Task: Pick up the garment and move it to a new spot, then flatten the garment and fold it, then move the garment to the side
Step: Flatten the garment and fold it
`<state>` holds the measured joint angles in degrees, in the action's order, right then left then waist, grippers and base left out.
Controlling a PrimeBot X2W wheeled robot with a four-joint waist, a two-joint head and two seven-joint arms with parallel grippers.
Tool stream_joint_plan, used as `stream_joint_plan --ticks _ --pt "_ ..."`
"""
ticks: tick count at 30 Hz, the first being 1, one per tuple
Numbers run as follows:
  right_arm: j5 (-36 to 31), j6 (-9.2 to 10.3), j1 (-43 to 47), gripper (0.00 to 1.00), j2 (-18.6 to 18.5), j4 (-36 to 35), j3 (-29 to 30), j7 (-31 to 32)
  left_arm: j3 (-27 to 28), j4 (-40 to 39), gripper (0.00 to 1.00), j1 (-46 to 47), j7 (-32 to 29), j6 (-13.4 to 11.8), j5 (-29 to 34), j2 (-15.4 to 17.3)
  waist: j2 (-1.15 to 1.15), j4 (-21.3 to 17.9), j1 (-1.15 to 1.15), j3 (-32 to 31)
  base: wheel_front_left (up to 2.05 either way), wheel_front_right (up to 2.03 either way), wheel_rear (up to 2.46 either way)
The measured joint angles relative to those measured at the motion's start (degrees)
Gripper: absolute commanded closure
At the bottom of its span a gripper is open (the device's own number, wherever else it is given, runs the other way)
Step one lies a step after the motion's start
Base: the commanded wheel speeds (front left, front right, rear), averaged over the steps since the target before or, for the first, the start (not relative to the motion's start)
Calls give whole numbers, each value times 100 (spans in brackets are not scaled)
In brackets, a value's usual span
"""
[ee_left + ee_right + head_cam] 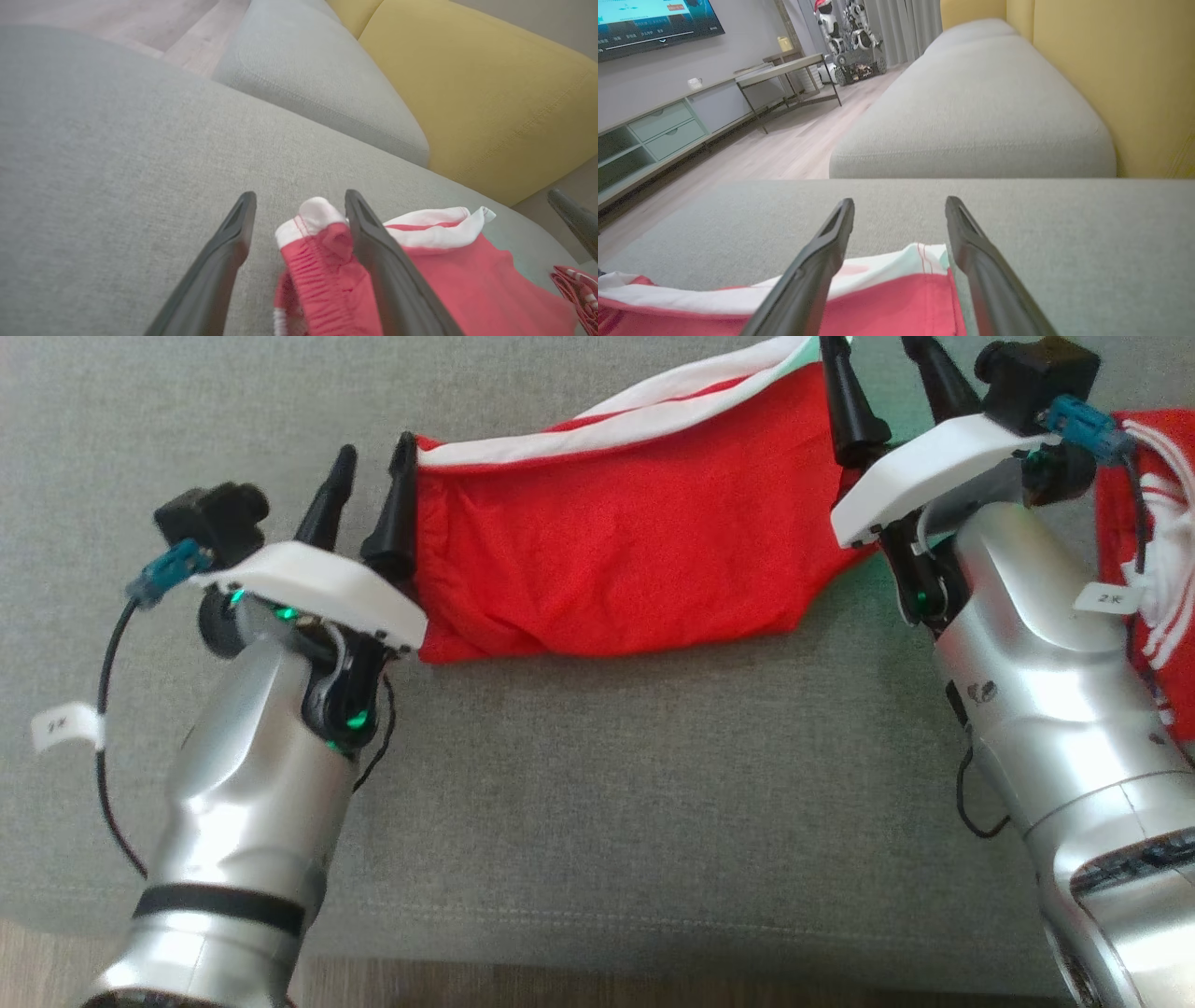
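Observation:
The garment is red with a white band along its far edge and lies folded on the grey sofa seat. My left gripper is open at its left end. In the left wrist view, the gathered corner of the garment lies loose between the spread fingers of that gripper. My right gripper is open at the garment's right end. The right wrist view shows the white-banded corner of the garment beneath that gripper, its fingers apart.
A second red-and-white cloth lies at the right edge, behind my right forearm. Yellow back cushions rise behind the seat, and another grey seat cushion adjoins it. The sofa's front edge and wood floor run along the bottom.

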<state>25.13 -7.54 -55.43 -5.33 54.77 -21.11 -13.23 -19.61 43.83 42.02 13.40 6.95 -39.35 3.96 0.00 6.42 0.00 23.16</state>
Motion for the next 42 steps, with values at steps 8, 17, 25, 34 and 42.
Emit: stream_joint_plan --ticks 8,17,25,34,42 --pt "-762 0 720 0 -46 -1079 515 -115 521 -1507 0 -1028 90 -549 939 280 0 -83 0 -367 0 0 0" --pt "-1466 0 2401 0 105 -2395 1188 -105 719 -2833 0 -2354 90 -804 1871 533 0 -256 0 -795 0 0 0" --pt "-1626 0 3447 0 153 -3386 1484 349 695 -3062 0 -2942 90 -895 2059 654 0 -351 0 -1002 0 0 0" --pt "-1613 0 3751 0 187 -3984 1523 716 682 -3056 0 -2973 90 -895 2012 661 0 -361 0 -1005 0 0 0" --pt "-1568 0 3754 0 187 -4111 1539 805 673 -3056 0 -2969 90 -895 2012 681 0 -333 0 -971 0 0 0"
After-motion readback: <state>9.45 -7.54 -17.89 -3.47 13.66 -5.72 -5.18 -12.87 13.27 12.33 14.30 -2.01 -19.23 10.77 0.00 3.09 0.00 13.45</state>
